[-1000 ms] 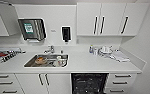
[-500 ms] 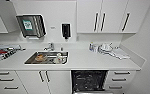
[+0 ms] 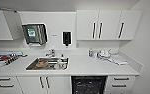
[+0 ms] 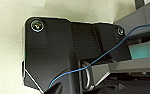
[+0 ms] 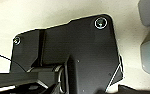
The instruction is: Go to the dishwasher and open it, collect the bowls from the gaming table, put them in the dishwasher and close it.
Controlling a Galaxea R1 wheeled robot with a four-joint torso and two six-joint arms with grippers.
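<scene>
In the head view the dishwasher [image 3: 88,85] is a dark open bay under the white counter [image 3: 91,67], right of the sink, with racks faintly visible inside. Its door lies below the picture's edge. The gaming table and the bowls are out of view. The left wrist view looks down on the robot's dark plate with a blue cable across it, above a pale floor. In the right wrist view the same kind of dark plate hangs over pale floor.
A steel sink [image 3: 47,63] with a tap holds a few dishes. A drying rack [image 3: 6,58] is at the counter's left, a kettle and cloths [image 3: 108,56] at its right. White wall cabinets [image 3: 108,25], a paper-towel dispenser [image 3: 34,33] and drawers [image 3: 119,82] surround them.
The whole picture has slid down a little, so the camera has moved. Nothing on the counter has shifted.
</scene>
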